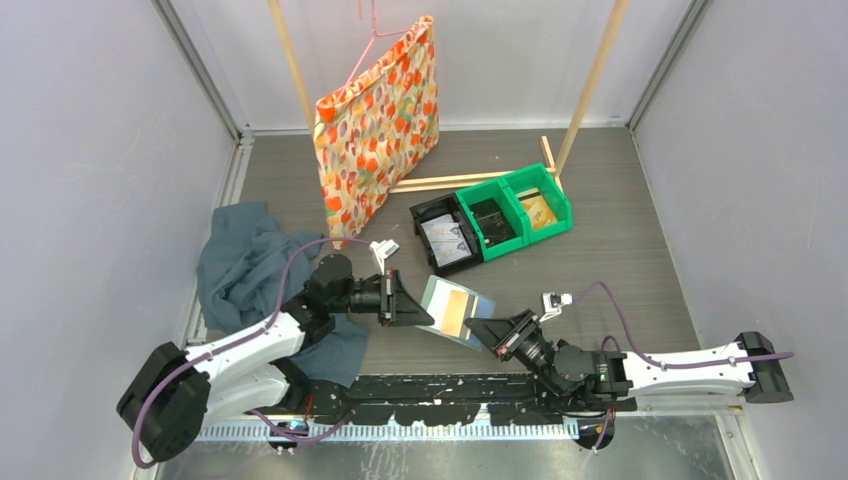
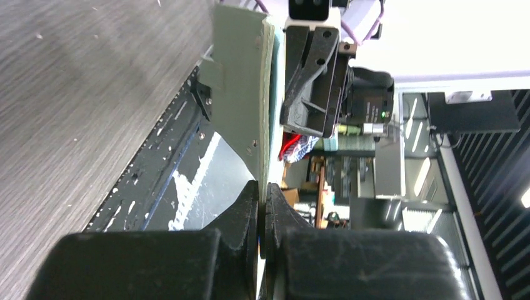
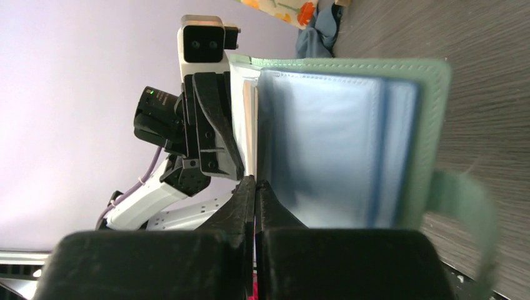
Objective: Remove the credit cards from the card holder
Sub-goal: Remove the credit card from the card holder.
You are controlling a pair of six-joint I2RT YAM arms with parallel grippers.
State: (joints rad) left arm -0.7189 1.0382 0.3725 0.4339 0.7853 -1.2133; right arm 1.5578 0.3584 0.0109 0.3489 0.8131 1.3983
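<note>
The sage-green card holder [image 1: 480,304] hangs open just above the table, between my two grippers. My left gripper [image 1: 424,317] is shut on its left edge; in the left wrist view the green cover [image 2: 240,81] runs straight up out of the shut jaws of the left gripper [image 2: 262,187]. A tan credit card [image 1: 455,310] lies on the inner side. My right gripper [image 1: 472,326] meets the holder from the right. In the right wrist view the right gripper [image 3: 255,182] is shut on the thin pale edge of a card [image 3: 249,125] beside the pale blue pockets [image 3: 325,144].
Green bins [image 1: 520,208] and a black bin [image 1: 445,236] with papers stand behind the holder. A dark teal cloth [image 1: 240,265] lies at the left, partly under the left arm. A floral bag [image 1: 380,120] hangs from a wooden frame [image 1: 590,80] at the back.
</note>
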